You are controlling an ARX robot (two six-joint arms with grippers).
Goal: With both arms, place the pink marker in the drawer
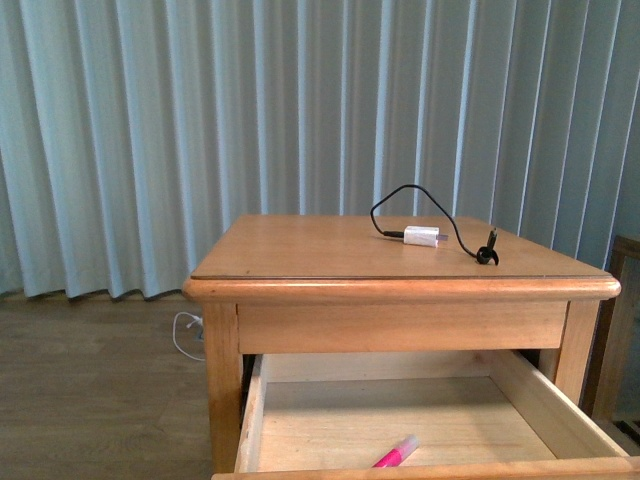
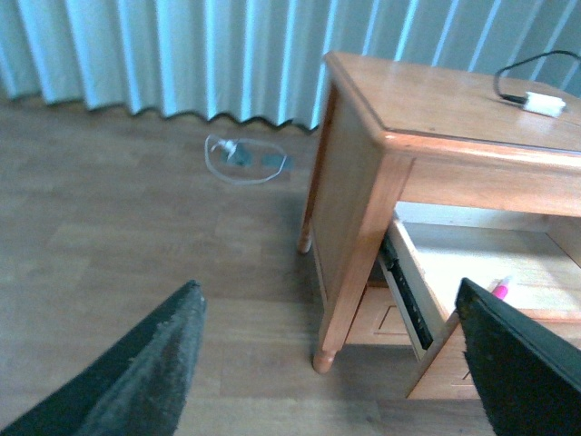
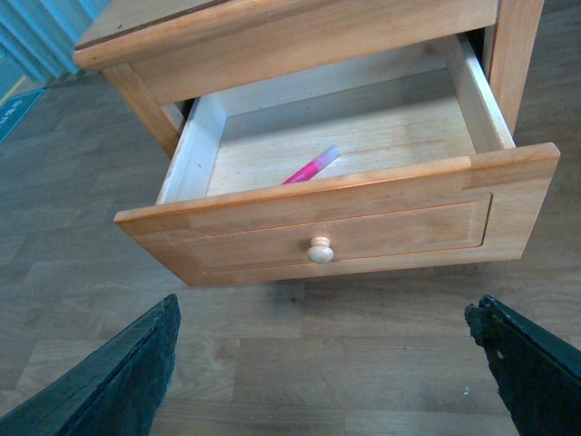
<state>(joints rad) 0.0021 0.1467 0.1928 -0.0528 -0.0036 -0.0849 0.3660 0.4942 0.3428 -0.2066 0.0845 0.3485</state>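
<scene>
The pink marker [image 1: 396, 452] lies on the pale wood floor of the open upper drawer [image 1: 270, 400], near its front. It also shows in the right wrist view [image 3: 311, 166] and the left wrist view [image 2: 499, 289]. The drawer front [image 3: 363, 232] with its round knob [image 3: 319, 250] stands pulled out. My left gripper [image 2: 331, 363] is open and empty, off the nightstand's left front corner above the floor. My right gripper [image 3: 327, 363] is open and empty, in front of the drawer and back from the knob. Neither arm shows in the front view.
A white charger plug [image 1: 421, 236] with a black cable [image 1: 415, 195] lies on the nightstand top [image 1: 300, 250]. A white cable [image 2: 238, 159] lies coiled on the wooden floor by the curtain [image 1: 200, 120]. The lower drawer [image 2: 386, 318] is shut. Dark furniture [image 1: 625, 330] stands at right.
</scene>
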